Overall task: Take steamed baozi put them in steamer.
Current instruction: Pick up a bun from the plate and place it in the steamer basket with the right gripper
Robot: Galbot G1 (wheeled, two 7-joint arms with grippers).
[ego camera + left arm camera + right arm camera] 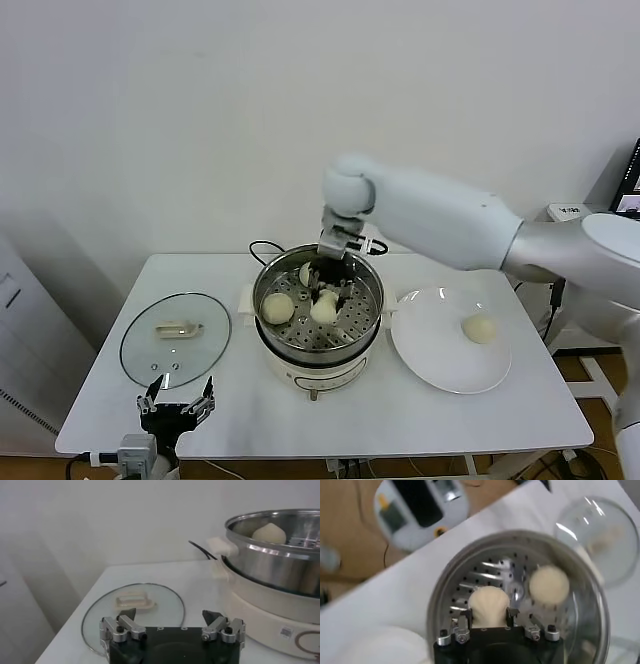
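Baozi (489, 605) is held between the closed fingers of the right tool (489, 622) on its way down into the steamer (368, 300) at the worktop's middle, probably for a soft release, while the left tool (177, 408) waits wide open at the front edge.

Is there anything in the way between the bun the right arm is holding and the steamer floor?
Nothing visible. The right gripper is shut on a steamed baozi still being lowered into the steamer. The other buns sit apart from it, not under it.
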